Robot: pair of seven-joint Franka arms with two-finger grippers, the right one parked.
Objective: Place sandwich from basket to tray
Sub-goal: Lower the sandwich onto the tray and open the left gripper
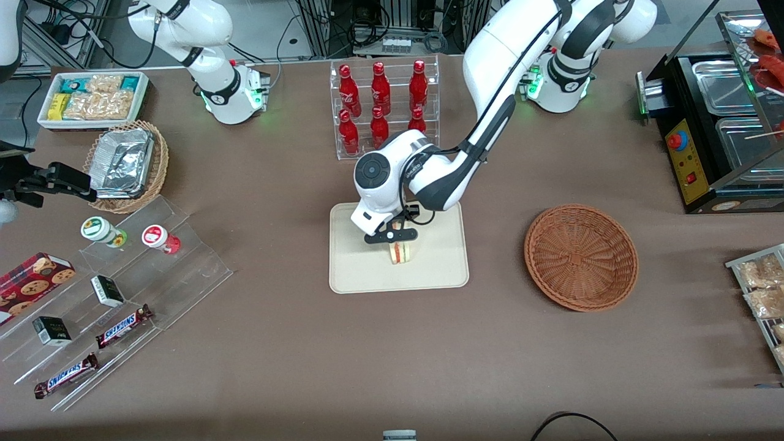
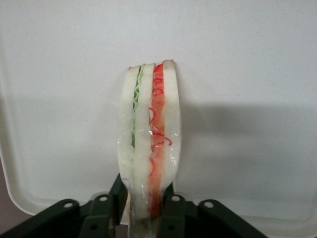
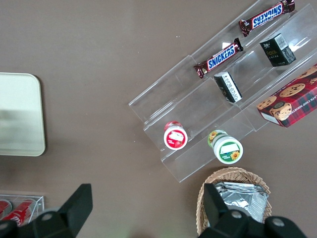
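Sandwich (image 1: 401,252): pale bread wedge, red and green filling stripes showing, standing on edge over the middle of the tray (image 1: 355,269), pinched by the tool (image 1: 395,237). Tray: cream, rounded corners, flat on the surface. Basket (image 1: 580,257): reddish-brown wicker, beside the tray toward the working arm's end.

Two chocolate bars (image 3: 218,58) on the clear acrylic step display (image 3: 208,99) carry the brand name "SNICKERS" in blue letters on white, edged in red, on brown wrappers; the second bar (image 3: 266,14) lies on the same step. Print on the small dark boxes, the round jar lids and the red cookie box is too small to read.
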